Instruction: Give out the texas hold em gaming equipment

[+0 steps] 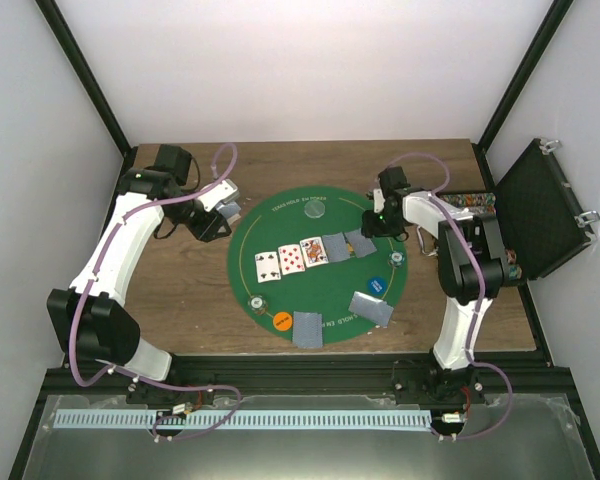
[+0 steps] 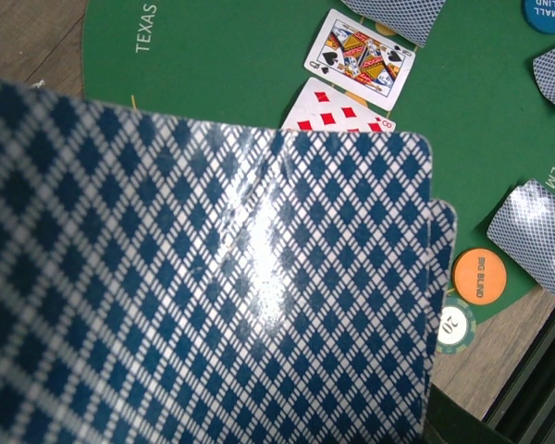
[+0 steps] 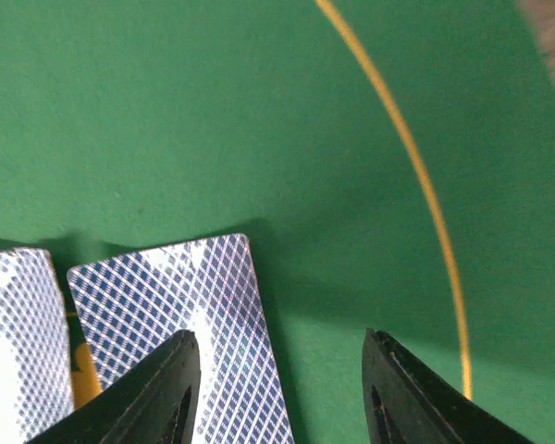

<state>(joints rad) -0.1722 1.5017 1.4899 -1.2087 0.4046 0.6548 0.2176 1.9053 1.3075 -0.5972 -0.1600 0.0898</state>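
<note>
Below the parted right tool (image 3: 277, 339), a face-down card (image 3: 166, 287) points lengthwise away, slightly tilted.

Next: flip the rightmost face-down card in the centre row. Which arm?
Right, probably. The right gripper hovers open over that face-down card; the left gripper is shut on the deck, off the mat's left edge.

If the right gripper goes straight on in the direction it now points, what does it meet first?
Probably the face-down blue-patterned playing card lying on the round green mat: the right gripper points down with open jaws over the card's edge. Depth is unclear.
</note>
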